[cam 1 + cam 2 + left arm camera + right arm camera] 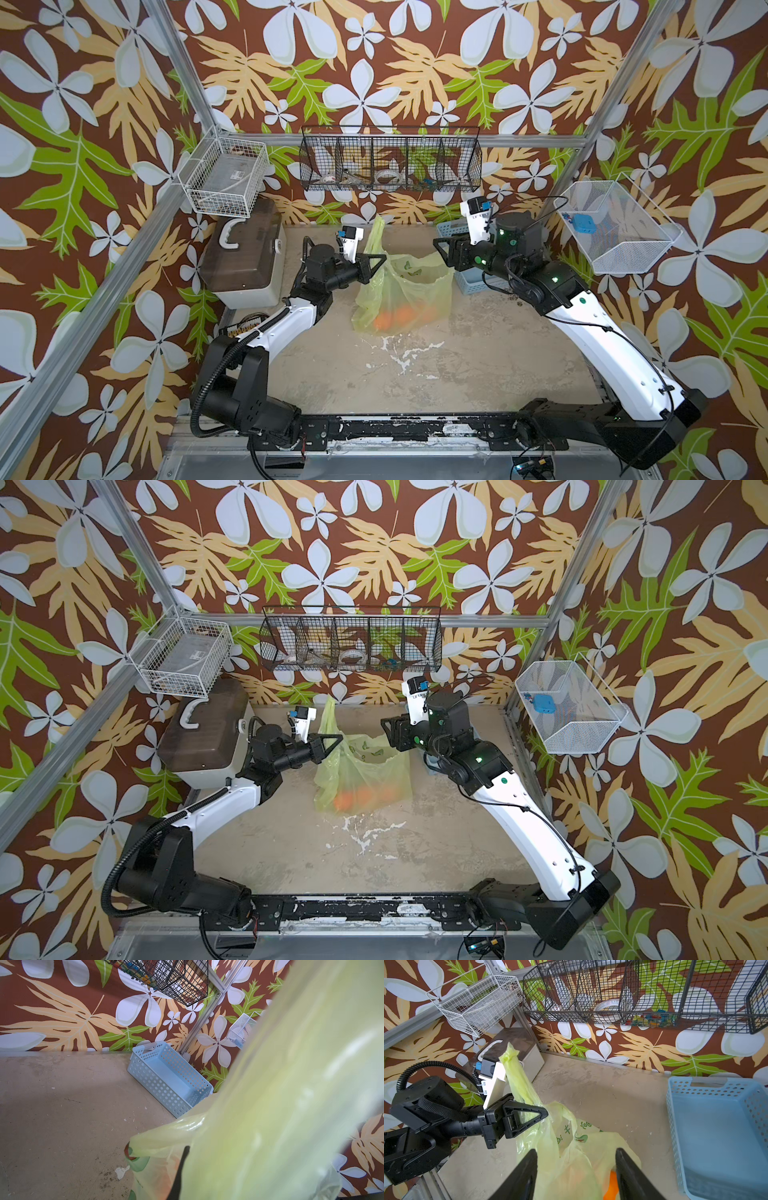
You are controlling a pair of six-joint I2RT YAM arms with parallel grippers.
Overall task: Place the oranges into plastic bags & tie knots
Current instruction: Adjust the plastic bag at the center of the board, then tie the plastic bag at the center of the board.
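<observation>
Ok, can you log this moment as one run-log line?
left gripper: shut on handle of thin translucent yellow-green plastic bag | right gripper: open near bag's mouth | round bright-orange oranges: inside bag | tying: not yet done

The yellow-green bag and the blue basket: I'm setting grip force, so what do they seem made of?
The yellow-green bag: thin plastic film, glossy and translucent; it crumples into folds and the oranges show through. The blue basket: apparently rigid moulded plastic, smooth, dull sheen; straight walls, even rows of round holes.
</observation>
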